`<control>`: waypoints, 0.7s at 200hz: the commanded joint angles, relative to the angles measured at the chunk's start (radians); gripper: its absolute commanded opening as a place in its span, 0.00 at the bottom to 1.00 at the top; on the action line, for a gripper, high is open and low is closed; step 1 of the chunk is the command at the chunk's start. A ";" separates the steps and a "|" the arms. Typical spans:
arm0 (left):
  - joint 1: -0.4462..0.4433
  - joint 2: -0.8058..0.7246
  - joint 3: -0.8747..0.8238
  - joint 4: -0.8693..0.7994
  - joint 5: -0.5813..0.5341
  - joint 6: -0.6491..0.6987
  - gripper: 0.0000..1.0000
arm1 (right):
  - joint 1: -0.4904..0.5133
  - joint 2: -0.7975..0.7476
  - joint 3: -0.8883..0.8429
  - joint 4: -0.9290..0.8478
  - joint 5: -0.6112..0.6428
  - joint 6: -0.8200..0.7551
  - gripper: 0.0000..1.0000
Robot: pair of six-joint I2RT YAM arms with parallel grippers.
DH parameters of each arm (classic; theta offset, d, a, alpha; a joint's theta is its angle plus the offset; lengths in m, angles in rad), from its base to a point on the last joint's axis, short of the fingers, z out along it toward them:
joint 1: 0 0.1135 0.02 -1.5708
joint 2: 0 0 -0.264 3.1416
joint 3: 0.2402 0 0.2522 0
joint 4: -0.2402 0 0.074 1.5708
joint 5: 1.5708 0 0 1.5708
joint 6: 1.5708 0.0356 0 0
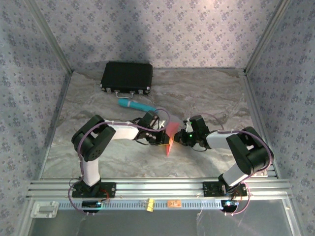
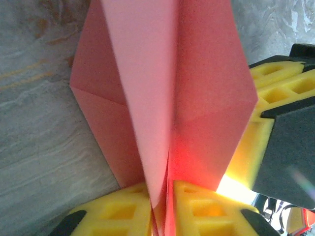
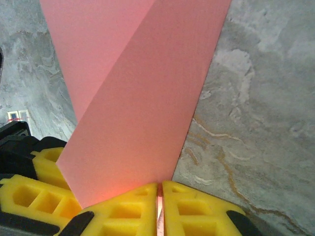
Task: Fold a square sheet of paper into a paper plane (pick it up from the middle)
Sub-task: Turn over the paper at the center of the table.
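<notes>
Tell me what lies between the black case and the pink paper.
A teal cylinder lies between the black case and the pink paper, per the top view.

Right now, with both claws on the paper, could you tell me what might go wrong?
The left claw and right claw both pinch the thin pink paper; pulling apart could tear it or open its creases.
The right claw grips only near the paper's edge, so it might slip.
The claws sit close together and could collide.

Black case: closed, flat on marble table. Teal cylinder: on its side, just nearer than case, not touching.
</notes>
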 commanded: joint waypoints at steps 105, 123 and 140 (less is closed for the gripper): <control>-0.090 -0.170 0.167 -0.570 -0.672 0.009 0.00 | -0.028 -0.221 -0.022 -0.183 0.155 0.002 0.13; -0.103 -0.149 0.198 -0.621 -0.699 0.004 0.00 | -0.023 -0.225 -0.012 -0.195 0.157 0.000 0.13; -0.110 -0.132 0.210 -0.639 -0.698 0.001 0.00 | -0.018 -0.224 -0.010 -0.194 0.156 0.005 0.13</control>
